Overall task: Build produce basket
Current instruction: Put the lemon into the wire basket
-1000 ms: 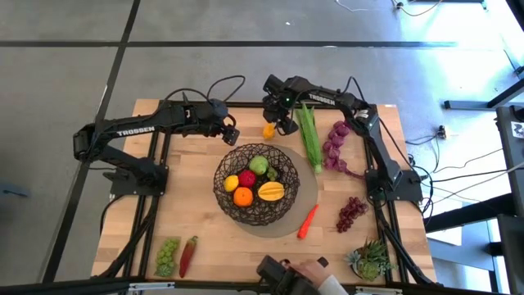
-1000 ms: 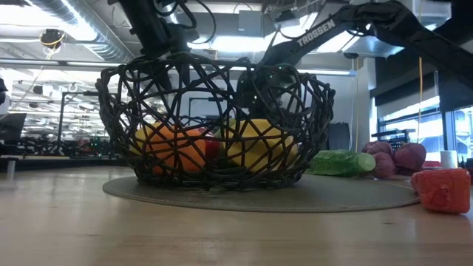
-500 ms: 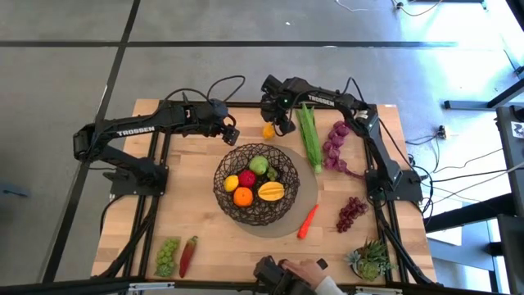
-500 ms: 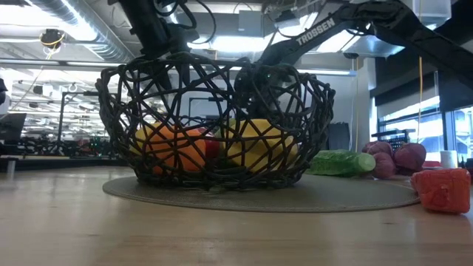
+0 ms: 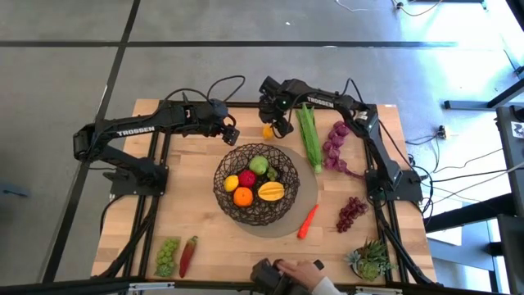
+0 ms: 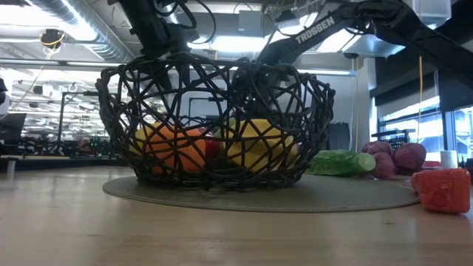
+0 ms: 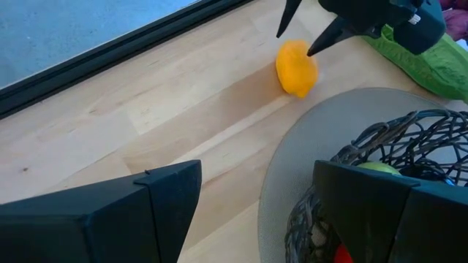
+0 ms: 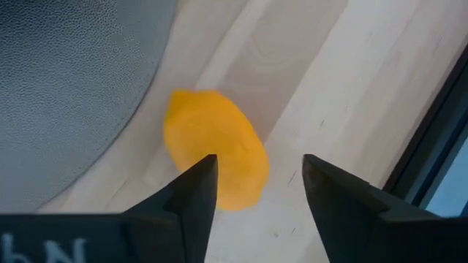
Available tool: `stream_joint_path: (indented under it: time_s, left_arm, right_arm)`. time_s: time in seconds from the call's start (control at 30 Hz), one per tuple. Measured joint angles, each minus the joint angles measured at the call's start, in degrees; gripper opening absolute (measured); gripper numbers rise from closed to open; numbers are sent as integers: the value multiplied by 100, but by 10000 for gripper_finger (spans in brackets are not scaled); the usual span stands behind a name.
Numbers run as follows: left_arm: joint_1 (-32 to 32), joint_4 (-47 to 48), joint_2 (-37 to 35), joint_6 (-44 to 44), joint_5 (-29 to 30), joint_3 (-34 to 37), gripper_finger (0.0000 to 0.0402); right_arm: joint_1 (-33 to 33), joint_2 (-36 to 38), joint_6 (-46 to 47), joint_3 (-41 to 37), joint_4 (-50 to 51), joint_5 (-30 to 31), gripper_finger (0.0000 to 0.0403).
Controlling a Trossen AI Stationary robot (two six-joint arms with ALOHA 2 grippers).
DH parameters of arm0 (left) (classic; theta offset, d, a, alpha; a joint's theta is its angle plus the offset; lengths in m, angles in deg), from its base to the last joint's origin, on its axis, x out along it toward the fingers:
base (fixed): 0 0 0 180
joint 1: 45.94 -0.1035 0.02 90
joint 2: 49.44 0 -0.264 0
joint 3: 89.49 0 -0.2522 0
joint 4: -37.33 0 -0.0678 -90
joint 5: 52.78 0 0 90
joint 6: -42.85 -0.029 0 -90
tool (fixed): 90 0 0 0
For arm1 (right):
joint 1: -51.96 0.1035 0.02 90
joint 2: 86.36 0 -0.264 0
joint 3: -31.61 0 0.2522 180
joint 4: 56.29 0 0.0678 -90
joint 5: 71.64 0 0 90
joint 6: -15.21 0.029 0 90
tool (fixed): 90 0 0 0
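While grey concrete floor surrounds the pale wooden table [image 5: 188,217], green grapes [image 5: 168,255] and a red chilli [image 5: 188,255] lie at its near left corner. Left gripper [image 5: 232,135] hovers with fingers apart beside the basket [image 5: 257,215]. Right gripper [image 5: 279,128], fingers spread, stands over a loose lemon [image 8: 213,148] by the far rim. Purple grapes [image 5: 350,213] lie right.

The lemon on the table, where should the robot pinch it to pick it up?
Probably across its narrow middle, coming from above. The lemon lies flat on the wood, apart from the grey mat, with free space along both long sides. The right gripper hangs open over it, one finger already overlapping it; centring first looks wise.
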Motion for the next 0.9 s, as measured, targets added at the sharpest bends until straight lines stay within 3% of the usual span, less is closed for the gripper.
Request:
stream_joint_path:
  time_s: [0.9]
  left_arm:
    - [4,22,0,7,3,0,253]
  right_arm:
    - [254,7,215,4,-519,-8,202]
